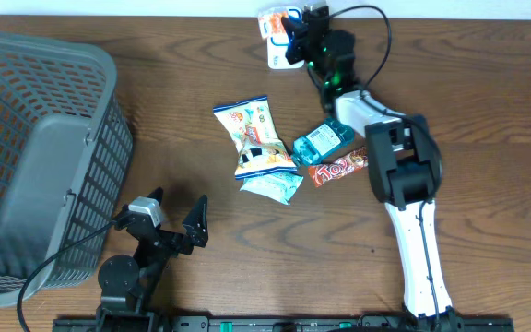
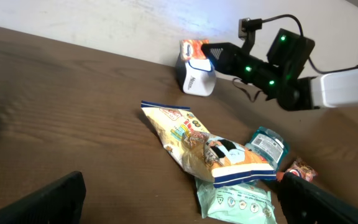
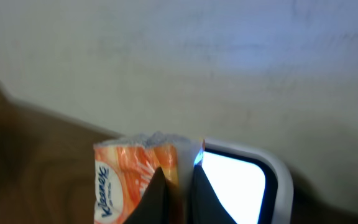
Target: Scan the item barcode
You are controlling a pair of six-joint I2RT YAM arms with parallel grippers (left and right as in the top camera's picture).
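The item is an orange Kleenex tissue pack (image 3: 126, 180), and my right gripper (image 3: 180, 198) is shut on its edge. The pack is held right beside the scanner (image 3: 235, 186), whose window glows white. From overhead, the pack (image 1: 275, 18) and the white scanner (image 1: 277, 53) sit at the table's far edge, with the right gripper (image 1: 295, 41) over them. The left wrist view also shows the pack (image 2: 193, 47) above the scanner (image 2: 196, 79). My left gripper (image 1: 178, 221) hangs open and empty near the front edge. No barcode is visible on the pack.
A grey mesh basket (image 1: 44, 157) stands at the left. Mid-table lie a snack bag (image 1: 252, 138), a mint-green packet (image 1: 273, 186), a teal bottle (image 1: 323, 140) and a red candy bar (image 1: 337, 168). A wall rises just behind the scanner.
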